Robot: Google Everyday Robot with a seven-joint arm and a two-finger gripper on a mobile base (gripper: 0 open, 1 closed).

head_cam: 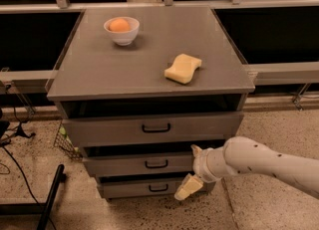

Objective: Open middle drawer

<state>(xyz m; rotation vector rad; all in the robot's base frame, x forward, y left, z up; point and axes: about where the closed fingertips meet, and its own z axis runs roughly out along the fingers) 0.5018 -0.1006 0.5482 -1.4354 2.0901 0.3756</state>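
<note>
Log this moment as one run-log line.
task: open middle drawer | pincer: open, at drawer front's right end, right of handle | handle: not gripped

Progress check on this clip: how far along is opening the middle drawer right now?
Done: nothing visible yet; the middle drawer looks pushed in. In hand: the end effector sits at that drawer's right end, fingers spread, beside its black handle but not on it. Left: grasp the handle and pull the drawer out.
</note>
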